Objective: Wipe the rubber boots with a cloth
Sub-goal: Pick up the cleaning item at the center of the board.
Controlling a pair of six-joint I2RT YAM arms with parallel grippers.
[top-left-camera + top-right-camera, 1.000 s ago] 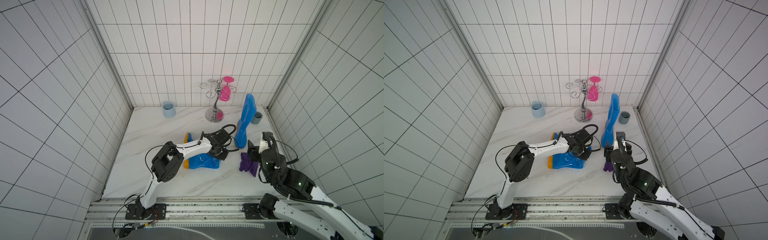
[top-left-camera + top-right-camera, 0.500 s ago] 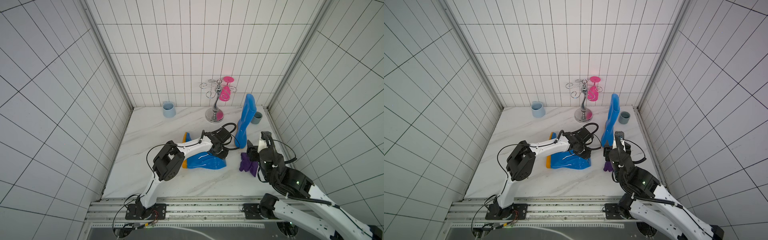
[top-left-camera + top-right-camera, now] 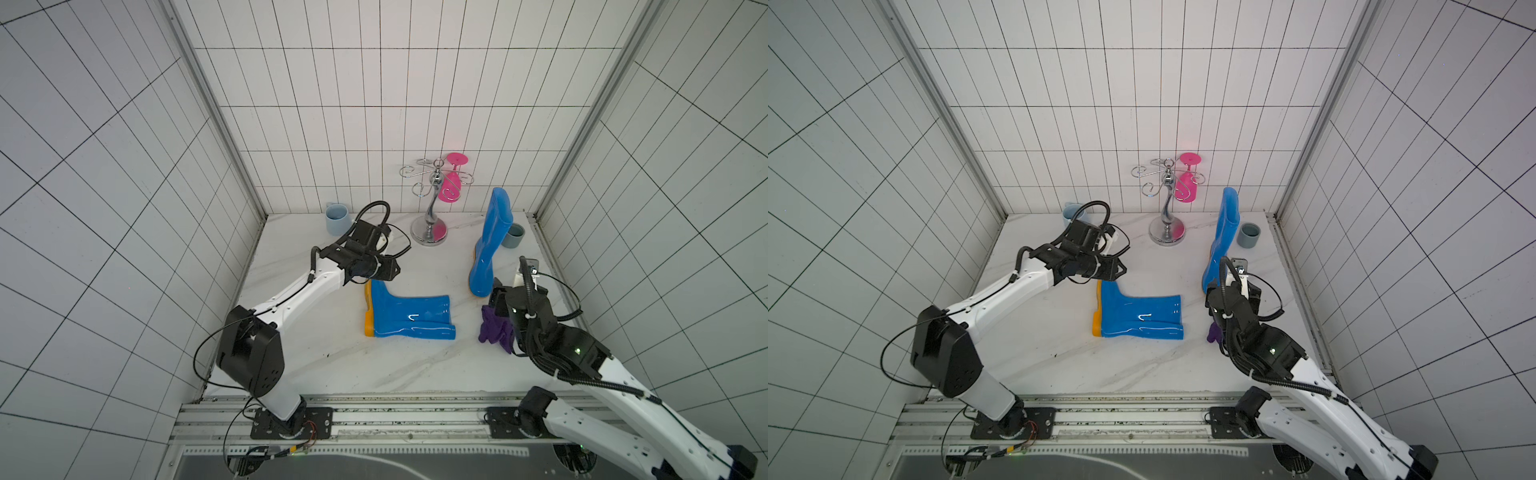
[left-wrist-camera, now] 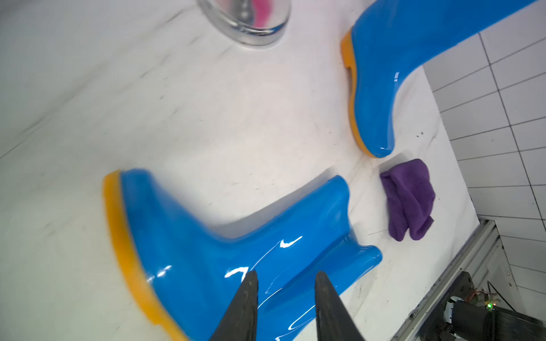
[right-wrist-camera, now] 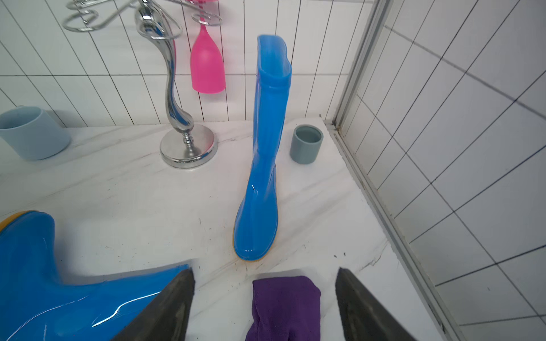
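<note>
One blue rubber boot [image 3: 409, 318] [image 3: 1140, 316] lies on its side mid-table, its orange sole toward the left. The other boot [image 3: 490, 245] [image 5: 266, 165] stands upright at the back right. My left gripper [image 4: 286, 276] [image 3: 395, 270] hovers above the lying boot [image 4: 236, 251], near its sole; it is open and holds nothing. The purple cloth [image 3: 494, 330] [image 4: 409, 200] lies crumpled in front of the upright boot's toe. My right gripper [image 5: 264, 271] [image 3: 496, 299] is open, with the cloth [image 5: 286, 307] on the table below its spread fingers, not pinched.
A light blue mug [image 3: 336, 218] stands at the back left and a small grey cup [image 3: 514, 237] behind the upright boot. A chrome stand [image 3: 432, 208] holds a pink glass [image 3: 451, 187] at the back. Tiled walls close three sides; a metal rail [image 3: 374, 419] runs along the front.
My left gripper has opened, let go of the lying boot and drawn back up and to the left. My right gripper has spread a little wider over the cloth.
</note>
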